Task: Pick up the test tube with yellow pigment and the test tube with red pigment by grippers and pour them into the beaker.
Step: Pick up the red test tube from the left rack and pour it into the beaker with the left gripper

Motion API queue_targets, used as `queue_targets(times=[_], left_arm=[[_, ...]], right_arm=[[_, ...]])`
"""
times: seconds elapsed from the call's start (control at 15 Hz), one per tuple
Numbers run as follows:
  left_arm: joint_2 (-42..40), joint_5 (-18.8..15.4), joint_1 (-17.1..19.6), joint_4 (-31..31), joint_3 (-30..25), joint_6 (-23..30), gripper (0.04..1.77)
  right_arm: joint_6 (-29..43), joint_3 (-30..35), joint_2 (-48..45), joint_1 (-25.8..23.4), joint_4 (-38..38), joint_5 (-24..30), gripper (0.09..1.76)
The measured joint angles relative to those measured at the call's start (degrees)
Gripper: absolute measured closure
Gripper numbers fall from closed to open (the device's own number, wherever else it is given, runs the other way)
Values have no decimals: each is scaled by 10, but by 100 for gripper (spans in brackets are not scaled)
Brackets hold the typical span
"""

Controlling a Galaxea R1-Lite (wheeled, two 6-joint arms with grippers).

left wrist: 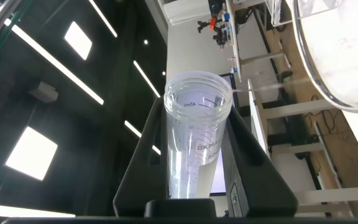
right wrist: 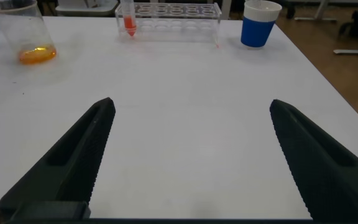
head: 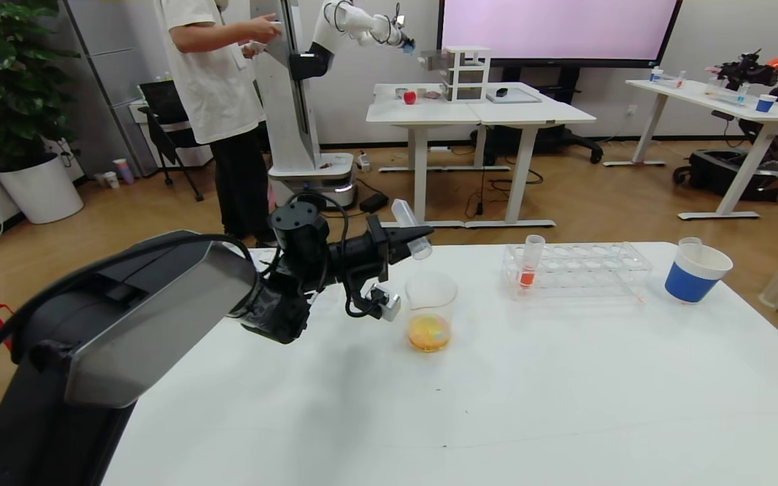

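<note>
Pinched between the fingers of the left gripper (head: 408, 241), near the middle of the head view, is an empty-looking clear test tube (head: 411, 230), tilted with its open rim lowest and just above the beaker (head: 430, 310). In the left wrist view the tube (left wrist: 196, 134) fills the centre between the two black fingers (left wrist: 143, 158), its wide rim toward the camera; printed scale marks and some lettering run along its wall, too faint to read with certainty. Which pigment it held cannot be told.

Below it, the beaker stands on the white table (head: 470, 405) and holds a shallow pool of orange-yellow liquid. To its right in the head view, well apart, a clear rack (head: 575, 268) carries one upright tube with orange-red liquid (head: 530, 262) at its left end. Further right sits a blue-and-white paper cup (head: 696, 270).

Only the right wrist view shows the right gripper (right wrist: 191, 165), its fingers spread wide over bare table, nothing between them; the beaker (right wrist: 23, 34), rack (right wrist: 173, 14) and cup (right wrist: 260, 23) lie along the top of that frame.
</note>
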State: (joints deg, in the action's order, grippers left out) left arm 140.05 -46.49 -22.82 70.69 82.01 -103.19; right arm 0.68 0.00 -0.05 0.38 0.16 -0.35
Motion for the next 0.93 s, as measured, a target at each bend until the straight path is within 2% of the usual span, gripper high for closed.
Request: queue_targets(times=[0.13,0.2,0.33,0.4,0.47,0.6,0.67,0.73,0.93], left_arm=[[-1,2,-2,-1,-3,28,131],[-5,6,-4,0,-3,68,131],[-15,45,-7,14,-5,173,131],[-21,79,-8,27,-8,249,131],[-28,128,-11,43,-12,327,131],[-43,259,-22,64,-18,478,131],[-52,306,-29,65,-21,540,131],[-62,352,-34,61,-25,589,131],[-86,518,-42,42,-44,721,131]], right_arm=[[0,0,0,0,0,0,11],[0,0,0,0,0,0,11],[0,0,0,0,0,0,11],[0,0,0,0,0,0,11],[0,0,0,0,0,0,11],[0,0,0,0,0,0,11],[0,0,0,0,0,0,11],[0,0,0,0,0,0,11],[0,0,0,0,0,0,11]])
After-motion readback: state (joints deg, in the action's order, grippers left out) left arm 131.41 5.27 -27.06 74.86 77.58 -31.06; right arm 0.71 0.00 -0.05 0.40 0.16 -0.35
